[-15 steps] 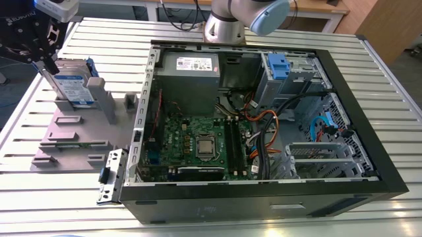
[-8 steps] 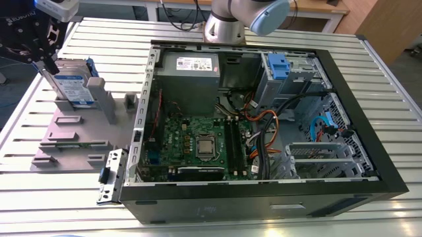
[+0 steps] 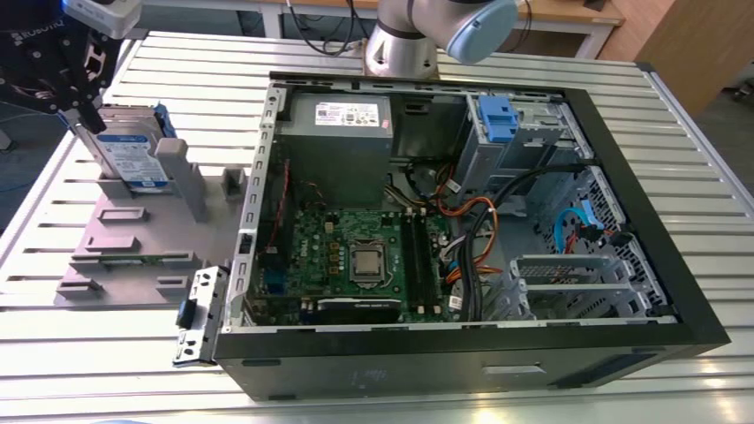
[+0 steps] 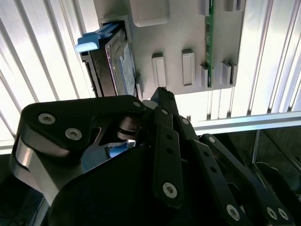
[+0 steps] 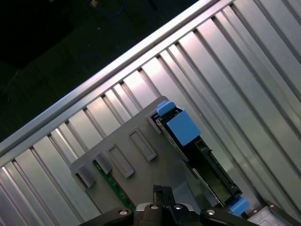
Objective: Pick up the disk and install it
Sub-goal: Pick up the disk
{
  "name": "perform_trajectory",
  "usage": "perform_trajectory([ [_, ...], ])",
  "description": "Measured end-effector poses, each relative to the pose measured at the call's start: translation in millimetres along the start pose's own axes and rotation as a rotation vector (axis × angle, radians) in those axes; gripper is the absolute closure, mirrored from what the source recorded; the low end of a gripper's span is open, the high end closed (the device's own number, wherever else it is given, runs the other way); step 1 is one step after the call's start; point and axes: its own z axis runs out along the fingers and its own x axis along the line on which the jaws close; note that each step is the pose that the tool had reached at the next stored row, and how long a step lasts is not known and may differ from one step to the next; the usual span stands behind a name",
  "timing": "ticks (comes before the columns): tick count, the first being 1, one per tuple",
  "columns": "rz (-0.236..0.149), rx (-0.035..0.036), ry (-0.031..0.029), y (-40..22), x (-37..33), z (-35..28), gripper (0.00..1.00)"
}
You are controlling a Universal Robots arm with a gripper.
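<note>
The disk (image 3: 127,157) stands on edge in a grey holder (image 3: 130,238) at the exterior view's left, silver with a white-and-blue label and a blue frame. My gripper (image 3: 85,115) hangs just above and slightly left of its top edge, very close to it. In the second wrist view the disk (image 4: 120,61) runs under the black gripper (image 4: 146,101) linkage. In the first wrist view the disk (image 5: 197,150) shows edge-on with blue tabs, beside the gripper (image 5: 160,197).
An open computer case (image 3: 471,203) lies on the slatted metal table (image 3: 659,115), with motherboard, cables and a drive bay with a blue latch (image 3: 495,119). The holder (image 4: 188,28) also carries a thin green board (image 4: 209,42). A loose metal bracket (image 3: 198,314) lies by the case.
</note>
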Motion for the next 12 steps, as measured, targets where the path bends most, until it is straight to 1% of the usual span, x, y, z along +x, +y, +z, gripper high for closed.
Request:
perform_trajectory([
  [12, -0.018, 0.0002, 0.0001, 0.0, 0.0, 0.0, 0.89],
])
